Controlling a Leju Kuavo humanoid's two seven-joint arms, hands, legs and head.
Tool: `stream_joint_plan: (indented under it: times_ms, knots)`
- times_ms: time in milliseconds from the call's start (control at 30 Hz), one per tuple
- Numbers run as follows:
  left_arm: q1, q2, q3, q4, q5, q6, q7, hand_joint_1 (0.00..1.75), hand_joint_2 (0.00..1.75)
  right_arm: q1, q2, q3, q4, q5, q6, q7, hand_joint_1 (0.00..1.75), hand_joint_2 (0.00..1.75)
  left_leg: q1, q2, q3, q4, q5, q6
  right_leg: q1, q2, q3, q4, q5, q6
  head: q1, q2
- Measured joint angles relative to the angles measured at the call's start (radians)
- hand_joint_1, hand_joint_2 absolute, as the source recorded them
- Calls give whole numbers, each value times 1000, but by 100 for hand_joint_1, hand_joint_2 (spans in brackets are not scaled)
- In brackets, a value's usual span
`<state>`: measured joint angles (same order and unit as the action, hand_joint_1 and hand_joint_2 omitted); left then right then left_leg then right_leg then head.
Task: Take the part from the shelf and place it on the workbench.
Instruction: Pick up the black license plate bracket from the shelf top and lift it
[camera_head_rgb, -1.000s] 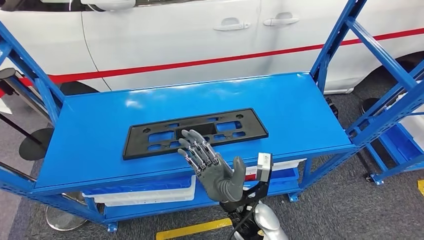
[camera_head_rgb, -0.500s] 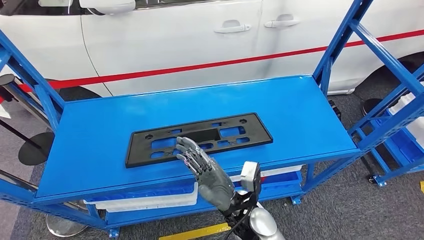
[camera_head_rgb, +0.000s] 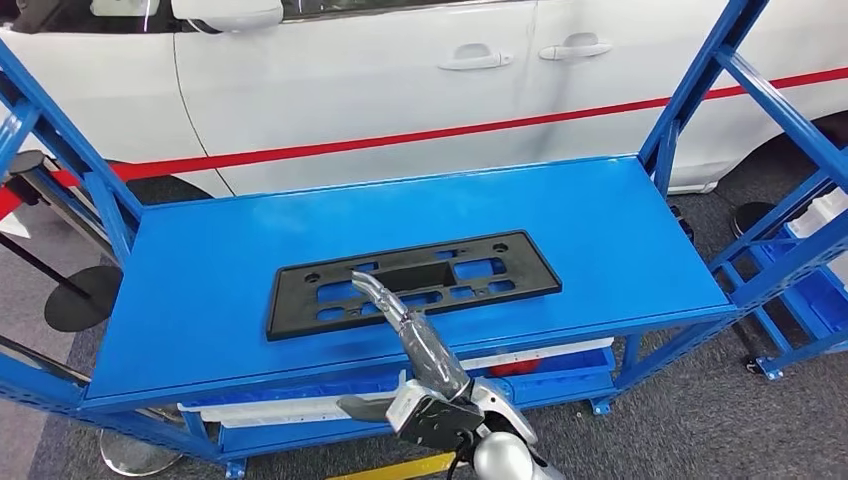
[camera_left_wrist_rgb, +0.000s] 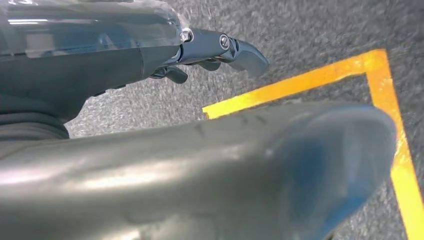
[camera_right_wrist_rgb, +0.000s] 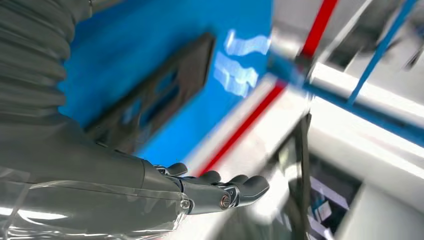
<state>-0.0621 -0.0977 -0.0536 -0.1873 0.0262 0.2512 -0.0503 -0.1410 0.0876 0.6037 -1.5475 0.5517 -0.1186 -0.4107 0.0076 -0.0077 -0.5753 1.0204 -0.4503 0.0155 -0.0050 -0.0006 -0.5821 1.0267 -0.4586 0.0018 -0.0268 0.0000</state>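
The part (camera_head_rgb: 415, 281) is a long black plastic frame with several cut-outs, lying flat on the blue shelf top (camera_head_rgb: 250, 250) near its front edge. My right hand (camera_head_rgb: 410, 330) reaches up from below, turned edge-on with its fingers stretched out, and its fingertips (camera_head_rgb: 365, 283) are over the front edge of the part. It holds nothing. The right wrist view has the same hand (camera_right_wrist_rgb: 200, 192) with fingers extended and the part (camera_right_wrist_rgb: 160, 95) blurred beyond it. My left hand (camera_left_wrist_rgb: 215, 50) hangs over the grey floor with nothing in it.
A white car (camera_head_rgb: 400, 80) with a red stripe stands close behind the shelf. Blue uprights (camera_head_rgb: 690, 90) rise at both ends, and another blue rack (camera_head_rgb: 800, 270) stands at the right. White bins (camera_head_rgb: 300, 405) sit on the lower level. Yellow tape (camera_left_wrist_rgb: 310, 82) marks the floor.
My right hand has turned from palm-flat to edge-on, its wrist dropping lower, fingertips staying at the part's front edge. The head view has shifted slightly; the part lies where it was.
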Motion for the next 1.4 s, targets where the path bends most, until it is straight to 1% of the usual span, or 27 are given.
stream_joint_plan:
  times_ms: [100, 133, 200, 267, 300, 333, 367, 433, 467, 500, 600, 667, 700, 767, 800, 833, 867, 967, 1000, 1033, 1100, 1167, 1200, 1267, 1333, 1367, 1400]
  knots:
    - [1, -1, 4, 0, 6, -7, -7, 0, 0, -17, -5, 37, 1, 179, -139, 14, 0, 175, 1, 2, 3, -2, -3, -18, -2, 1, 4, -13, 5, -7, 0, 0]
    - [1, -1, 6, 0, 8, -8, -7, 0, 0, -24, -6, 53, 2, 245, -186, 25, 0, 175, 1, 3, -2, 13, -15, -22, -5, 0, 7, -19, 8, -12, -1, 0]
    - [1, -1, 11, 0, 12, -8, -5, 0, 0, -42, -5, 89, 3, 362, -257, 55, 0, 175, 3, 3, -39, 99, -68, -29, -7, -2, 11, -25, 11, -19, -2, 0]
    - [2, -2, 17, 0, 15, -6, -4, 0, 0, -59, -5, 123, 7, 448, -291, 89, 0, 175, 4, 3, -100, 227, -124, -34, -6, -2, 10, -25, 11, -21, -2, 0]
    - [3, -2, 20, 0, 16, -6, -4, 0, 0, -65, -5, 135, 10, 475, -298, 103, 0, 175, 5, 3, -118, 264, -131, -36, -5, -3, 10, -24, 10, -22, -2, 0]
    - [4, -2, 23, 0, 16, -6, -5, 0, 0, -69, -6, 146, 15, 495, -303, 114, 0, 175, 5, 3, -120, 267, -120, -37, -5, -3, 10, -23, 10, -21, -2, 0]
    - [5, -3, 24, 0, 17, -8, -6, 0, 0, -72, -7, 154, 21, 505, -307, 121, 0, 175, 6, 3, -102, 228, -92, -37, -6, -2, 11, -22, 9, -20, -2, 0]
    - [4, -3, 27, 0, 18, -14, -12, 0, 0, -76, -14, 167, 38, 514, -315, 126, 0, 175, 7, 4, -36, 91, -29, -35, -5, -2, 11, -17, 5, -14, -2, 0]
    - [4, -4, 28, 0, 19, -17, -14, 0, 0, -77, -18, 172, 47, 516, -317, 126, 0, 175, 6, 4, -11, 37, -11, -30, -3, -1, 11, -14, 3, -10, -2, 0]
    - [4, -4, 30, 0, 19, -20, -16, 0, 0, -77, -24, 176, 55, 517, -316, 127, 0, 175, 5, 3, 3, 7, -4, -25, -1, -1, 9, -12, 2, -5, -1, 0]
    - [6, -6, 34, 0, 19, -26, -20, 0, 0, -78, -47, 189, 79, 513, -294, 132, 0, 175, 2, 2, 5, -4, -1, -6, -1, -1, 8, -12, 3, 9, 0, 0]
    - [7, -6, 37, 0, 19, -28, -22, 0, 0, -83, -65, 194, 96, 504, -270, 139, 0, 175, 3, 2, 6, -9, 4, 7, -3, -1, -6, 20, -21, 20, 0, 0]
    - [6, -7, 38, 0, 19, -29, -22, 0, 0, -86, -74, 195, 104, 500, -262, 141, 0, 175, 4, 3, 6, -11, 6, 12, -5, -1, -27, 66, -48, 24, 0, 0]
    - [6, -7, 39, 0, 19, -30, -23, 0, 0, -90, -91, 195, 122, 492, -248, 142, 0, 175, 3, 3, 3, -10, 6, 17, -7, 0, -93, 199, -112, 30, 0, 0]
    - [6, -7, 40, 0, 19, -30, -23, 0, 0, -91, -98, 196, 131, 486, -241, 142, 0, 175, 2, 3, 2, -10, 6, 18, -8, 0, -121, 255, -129, 31, 0, 0]
    - [7, -6, 40, 0, 18, -31, -23, 0, 0, -91, -105, 198, 138, 479, -231, 142, 0, 175, 1, 2, 2, -10, 6, 18, -8, 0, -136, 279, -128, 31, 0, 0]
    - [7, -6, 40, 0, 18, -32, -23, 0, 0, -93, -110, 199, 145, 471, -218, 143, 0, 175, 1, 2, 3, -10, 6, 18, -8, 0, -131, 265, -107, 29, 0, 0]
    - [7, -7, 42, 0, 18, -34, -27, 0, 0, -104, -123, 206, 164, 450, -176, 146, 0, 175, -1, 0, 7, -10, 5, 16, -5, 0, -44, 85, -7, 14, 0, 0]
    - [6, -8, 43, 0, 19, -34, -29, 0, 0, -111, -128, 210, 172, 443, -165, 144, 0, 175, -4, -1, 8, -9, 4, 14, -3, -1, -19, 33, 9, 10, 0, 0]
    - [6, -8, 45, 0, 20, -34, -31, 0, 0, -118, -133, 214, 182, 433, -158, 139, 0, 175, -5, 0, 7, -8, 3, 11, 0, -1, -8, 9, 12, 7, 0, 0]
    - [5, -9, 49, 0, 24, -36, -37, 0, 0, -133, -145, 228, 211, 404, -142, 118, 0, 175, -6, 0, 5, -9, 2, 1, 6, 0, -2, -10, 9, 3, 0, 0]
    - [5, -9, 52, 0, 29, -38, -42, 0, 0, -140, -154, 244, 237, 383, -136, 97, 0, 175, -4, 1, 7, -8, -1, -10, 4, 0, 0, -17, 13, -6, 0, 0]
    - [5, -9, 54, 0, 32, -39, -42, 0, 0, -143, -156, 253, 244, 381, -137, 92, 0, 175, -4, 1, 3, 4, -11, -16, 1, -1, 3, -22, 15, -12, -1, 0]
    - [5, -9, 58, 0, 36, -40, -42, 0, 0, -147, -157, 273, 252, 384, -147, 87, 0, 175, -3, 2, -32, 83, -60, -23, -3, -3, 7, -29, 18, -22, -3, 0]
    - [6, -9, 64, 0, 38, -40, -41, 0, 0, -146, -159, 292, 260, 388, -161, 87, 0, 175, -1, 3, -94, 215, -120, -29, -1, -4, 7, -29, 17, -26, -4, 0]
    - [8, -9, 66, 0, 38, -40, -40, 0, 0, -144, -160, 299, 264, 389, -168, 87, 0, 175, 0, 3, -115, 258, -131, -31, 0, -5, 7, -28, 17, -27, -4, 0]
    - [9, -9, 69, 0, 38, -40, -40, 0, 0, -143, -161, 305, 267, 390, -175, 87, 0, 175, 1, 3, -120, 266, -122, -32, 1, -4, 7, -27, 16, -27, -4, 0]
